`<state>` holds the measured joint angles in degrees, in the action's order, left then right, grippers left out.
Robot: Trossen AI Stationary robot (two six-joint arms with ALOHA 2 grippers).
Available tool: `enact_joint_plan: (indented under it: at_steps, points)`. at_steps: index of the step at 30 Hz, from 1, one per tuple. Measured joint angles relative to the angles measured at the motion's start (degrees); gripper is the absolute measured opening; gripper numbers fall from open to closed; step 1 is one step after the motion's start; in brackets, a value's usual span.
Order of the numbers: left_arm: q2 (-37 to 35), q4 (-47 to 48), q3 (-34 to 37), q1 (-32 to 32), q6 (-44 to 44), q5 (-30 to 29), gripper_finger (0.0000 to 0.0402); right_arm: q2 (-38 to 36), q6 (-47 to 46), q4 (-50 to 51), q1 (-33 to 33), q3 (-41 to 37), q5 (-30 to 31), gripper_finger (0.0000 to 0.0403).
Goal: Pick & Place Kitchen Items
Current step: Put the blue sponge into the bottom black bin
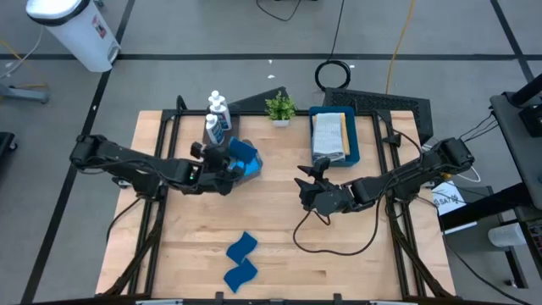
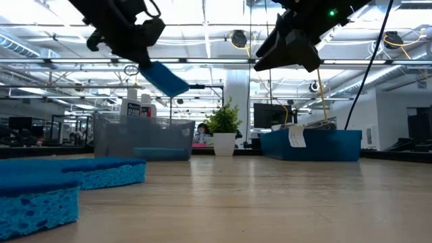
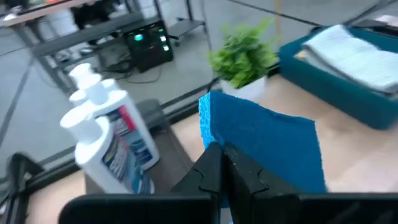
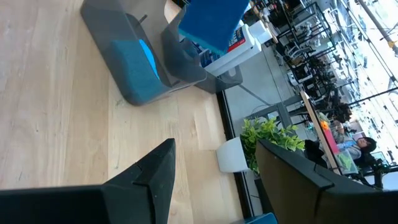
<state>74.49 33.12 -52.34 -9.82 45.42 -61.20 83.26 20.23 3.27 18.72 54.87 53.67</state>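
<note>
Above the clear bin (image 1: 246,168) at the tabletop (image 1: 279,246) rear-left, left tool (image 1: 227,161) is pinching a blue sponge (image 2: 164,78), held in the air. One sponge lies inside the bin (image 4: 134,62). Two more sponges (image 1: 241,261) sit near the front edge. Right tool (image 1: 306,182) hovers mid-tabletop, fingers spread, empty. White bottles (image 1: 217,119) stand behind the bin.

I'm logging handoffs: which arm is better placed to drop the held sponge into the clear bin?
Left. The left gripper is shut on the blue sponge and hangs right above the clear bin. The right gripper is open, empty, mid-table.
</note>
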Motion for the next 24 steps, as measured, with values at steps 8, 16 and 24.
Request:
enact_joint_plan:
  at_steps: [8,16,24]
  points:
    - [0.53,1.18,3.68,0.11,10.32,-2.52,0.0009,0.0,0.0,0.0,0.0,0.0,0.0,0.0196]
    - [0.66,-13.13,15.38,0.11,17.19,-3.49,0.001,0.0,0.0,-0.02,0.02,0.0,0.0,0.0196]
    - [0.66,-34.17,23.89,-0.46,8.98,1.15,0.001,0.0,0.23,-0.6,0.02,0.0,0.0,0.0196]
